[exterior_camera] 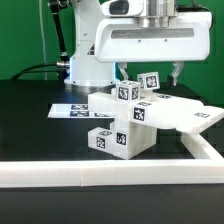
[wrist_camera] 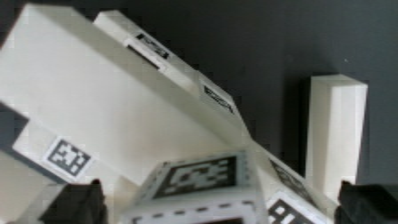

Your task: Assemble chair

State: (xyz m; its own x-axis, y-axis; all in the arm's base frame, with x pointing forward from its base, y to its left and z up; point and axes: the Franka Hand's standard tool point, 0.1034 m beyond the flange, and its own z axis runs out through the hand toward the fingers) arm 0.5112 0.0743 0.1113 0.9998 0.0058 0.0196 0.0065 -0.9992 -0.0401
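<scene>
The chair parts (exterior_camera: pixel 122 128) stand joined in a blocky white cluster with black-and-white tags at mid table. A flat slab (exterior_camera: pixel 188 116) sticks out toward the exterior view's right. My gripper (exterior_camera: pixel 148 72) hangs just above the cluster's top tagged blocks (exterior_camera: pixel 138 88), jaws wide open. In the wrist view a tagged block (wrist_camera: pixel 199 176) lies between my dark fingertips (wrist_camera: pixel 71 205), and my gripper (wrist_camera: pixel 210 206) is spread to either side of it with a gap on each side. A broad tilted slab (wrist_camera: pixel 125 95) and a loose white bar (wrist_camera: pixel 333 125) lie beyond it.
The marker board (exterior_camera: pixel 68 110) lies flat on the black table at the exterior view's left. A long white border rail (exterior_camera: pixel 110 176) runs along the front and turns up at the right (exterior_camera: pixel 203 148). The robot base (exterior_camera: pixel 88 50) stands behind.
</scene>
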